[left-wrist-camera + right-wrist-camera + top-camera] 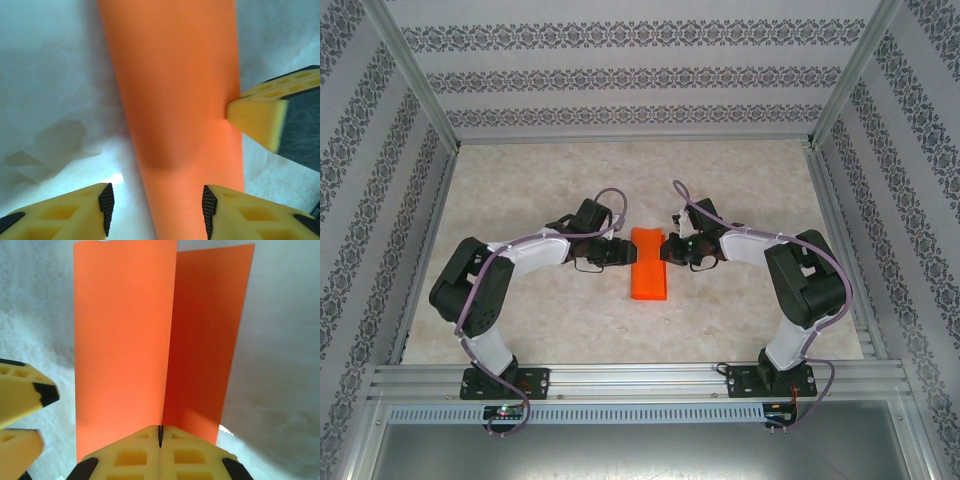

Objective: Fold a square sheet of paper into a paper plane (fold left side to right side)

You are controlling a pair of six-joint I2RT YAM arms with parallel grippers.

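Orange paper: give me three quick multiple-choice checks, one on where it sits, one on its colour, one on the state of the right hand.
1. Where is the paper?
A) between the two hands
B) in the far left corner
C) on the near rail

2. What colour is it?
A) blue
B) orange-red
C) white

3. The right hand is:
A) wide open
B) shut, far from the paper
C) shut on the paper

Answers:
1 A, the top view shows it between the left hand and the right hand.
2 B, it is bright orange-red in every view.
3 C, in the right wrist view its fingers meet on the paper's near edge.
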